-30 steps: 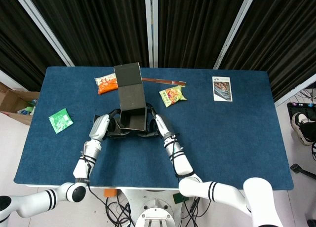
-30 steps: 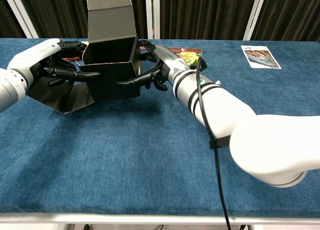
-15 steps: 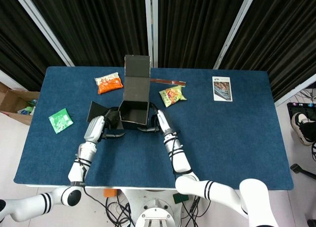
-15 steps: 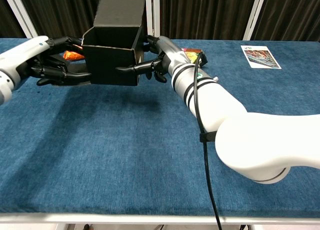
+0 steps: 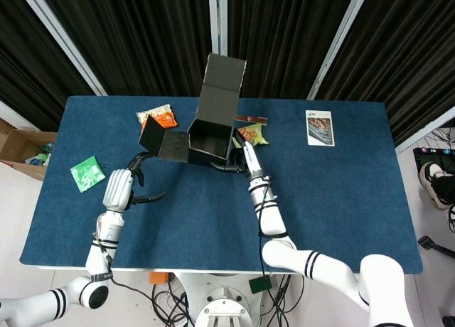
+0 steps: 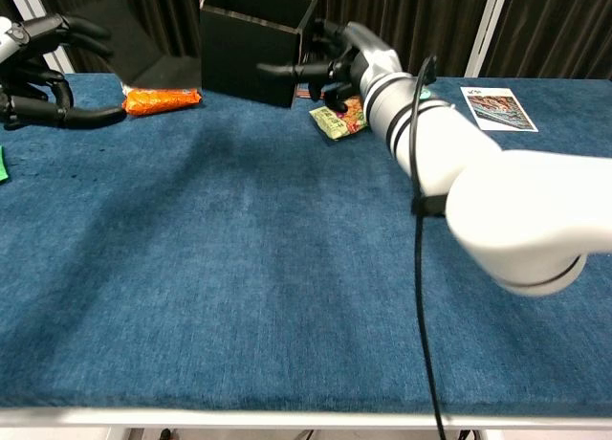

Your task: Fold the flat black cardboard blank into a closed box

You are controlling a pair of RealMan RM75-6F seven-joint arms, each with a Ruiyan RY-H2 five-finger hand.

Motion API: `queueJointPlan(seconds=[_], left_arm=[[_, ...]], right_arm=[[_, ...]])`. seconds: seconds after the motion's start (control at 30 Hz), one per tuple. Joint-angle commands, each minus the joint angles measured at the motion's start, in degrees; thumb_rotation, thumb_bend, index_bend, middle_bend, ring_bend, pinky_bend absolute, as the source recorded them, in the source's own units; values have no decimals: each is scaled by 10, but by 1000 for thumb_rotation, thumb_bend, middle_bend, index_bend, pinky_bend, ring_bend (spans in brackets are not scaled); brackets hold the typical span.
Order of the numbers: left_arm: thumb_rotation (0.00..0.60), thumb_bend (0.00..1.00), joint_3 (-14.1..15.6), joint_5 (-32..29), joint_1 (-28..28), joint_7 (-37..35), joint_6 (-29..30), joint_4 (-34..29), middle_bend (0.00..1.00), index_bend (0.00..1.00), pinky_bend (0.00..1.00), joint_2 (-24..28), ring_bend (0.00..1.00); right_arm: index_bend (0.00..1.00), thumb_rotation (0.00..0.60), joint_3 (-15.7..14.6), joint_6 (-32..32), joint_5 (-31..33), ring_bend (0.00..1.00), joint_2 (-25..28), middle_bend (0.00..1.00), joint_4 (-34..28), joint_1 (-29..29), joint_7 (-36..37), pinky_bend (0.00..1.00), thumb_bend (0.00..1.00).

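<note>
The right robot hand (image 5: 240, 158) grips the half-formed black box (image 5: 211, 141) by its right wall above the table (image 5: 341, 192), probably to steady it for closing, while the left robot hand (image 5: 122, 188) hangs empty, fingers spread.

Count at this frame:
- black cardboard box (image 5: 211, 138), part-folded: 1
- robot hands: 2, left hand (image 5: 122, 187) and right hand (image 5: 244, 154)
- orange snack packet (image 5: 157, 119), far left: 1
- green packet (image 5: 87, 173), left edge: 1
- yellow-green snack packet (image 5: 252, 134), just right of the box: 1
- printed card (image 5: 319, 128), far right: 1
- thin reddish strip (image 5: 251, 119) behind the box: 1
- table (image 5: 334, 199): 1
</note>
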Motion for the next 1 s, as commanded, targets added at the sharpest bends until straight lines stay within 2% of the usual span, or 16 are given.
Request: queueJointPlan(seconds=[0.03, 0.13, 0.2, 0.33, 0.57, 0.73, 1.0], left_arm=[[526, 0, 45, 47, 1, -17, -10, 10, 320, 326, 931, 8, 685], [574, 0, 77, 77, -14, -14, -48, 23, 347, 356, 931, 15, 688], [574, 0, 80, 82, -23, -1, -63, 39, 347, 357, 931, 11, 686], [592, 0, 59, 78, -43, 1, -74, 82, 331, 356, 932, -3, 684], [600, 82, 15, 95, -66, 3, -19, 147, 317, 347, 932, -11, 688], [600, 95, 6, 113, -74, -6, 14, 146, 318, 347, 932, -1, 688], [600, 93, 6, 140, -93, 4, 33, 132, 309, 335, 931, 17, 687]], right_arm=[[365, 600, 13, -19, 6, 744, 25, 482, -31, -8, 27, 1000, 322], [365, 600, 10, -38, 8, 744, 50, 482, -66, -18, 47, 1000, 322], [365, 600, 3, -48, 7, 744, 64, 482, -86, -26, 55, 1000, 322], [365, 600, -24, -63, 1, 744, 90, 482, -122, -45, 61, 1000, 322], [365, 600, -61, -65, -11, 744, 115, 481, -161, -66, 61, 1000, 321], [365, 600, -80, -63, -21, 744, 116, 480, -167, -68, 57, 1000, 320], [365, 600, -99, -66, -40, 744, 116, 477, -167, -63, 55, 1000, 321]])
